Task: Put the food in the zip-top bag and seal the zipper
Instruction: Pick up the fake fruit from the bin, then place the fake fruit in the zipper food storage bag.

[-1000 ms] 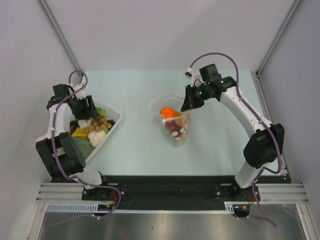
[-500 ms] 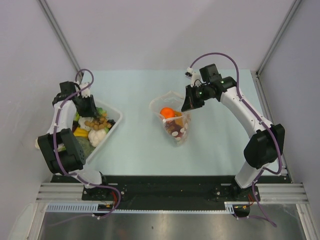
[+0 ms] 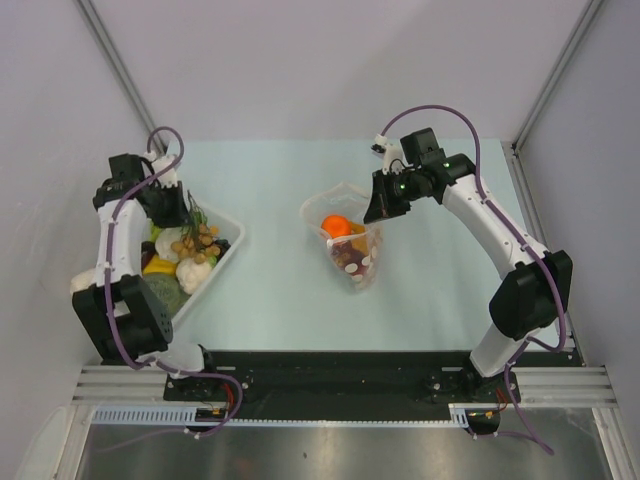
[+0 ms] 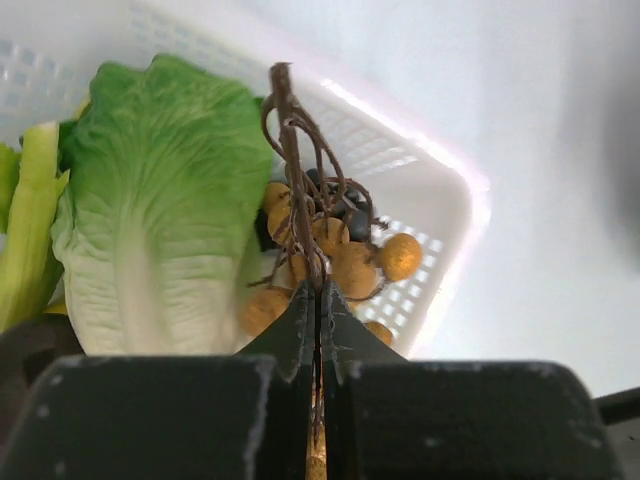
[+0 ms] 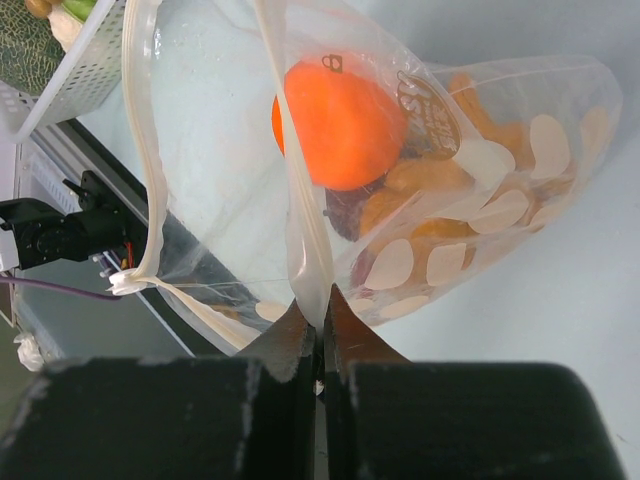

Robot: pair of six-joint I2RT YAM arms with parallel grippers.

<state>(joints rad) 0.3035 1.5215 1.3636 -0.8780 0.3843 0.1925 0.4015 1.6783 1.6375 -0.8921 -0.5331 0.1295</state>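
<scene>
While left fingers (image 4: 292, 335) clamp the fruit stem (image 4: 298, 190) | right fingers (image 5: 290, 345) clamp zipper (image 5: 303, 230)

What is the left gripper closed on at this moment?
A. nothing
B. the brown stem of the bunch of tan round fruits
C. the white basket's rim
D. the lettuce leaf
B: the left wrist view shows the left gripper shut on the brown stem of the bunch of tan round fruits, over the white basket.
</scene>
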